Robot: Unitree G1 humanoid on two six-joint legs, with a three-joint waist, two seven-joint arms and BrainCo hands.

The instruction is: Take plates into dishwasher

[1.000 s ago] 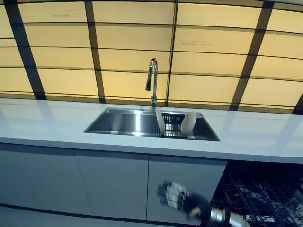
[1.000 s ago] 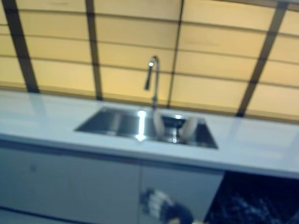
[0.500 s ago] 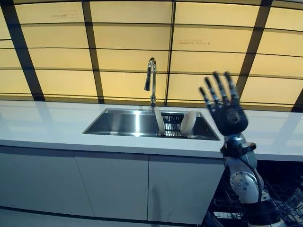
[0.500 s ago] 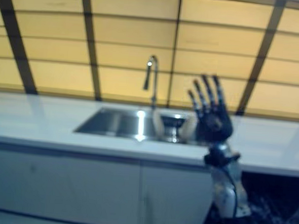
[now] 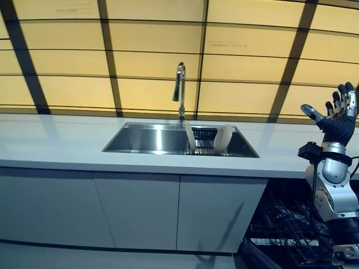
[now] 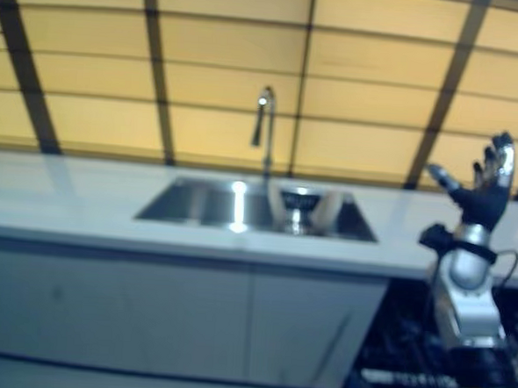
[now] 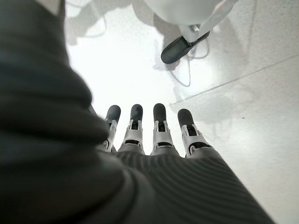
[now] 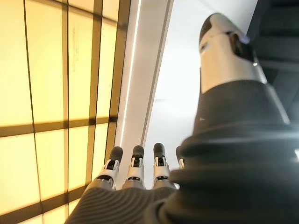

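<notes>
Left hand [image 7: 154, 140] shows only in its own wrist view, fingers straight and relaxed, holding nothing, pointing down at a pale floor. Across the white counter [image 5: 61, 148], a steel sink [image 5: 148, 140] sits under a tall faucet [image 5: 179, 89], and two pale plates [image 5: 221, 138] stand on edge in a dark rack at the sink's right end. Further right, the right hand [image 5: 336, 120] is raised upright above the counter's far end, fingers spread wide and empty, forearm vertical. Below it, the dishwasher rack [image 5: 286, 224] stands open, dark wire tines showing.
</notes>
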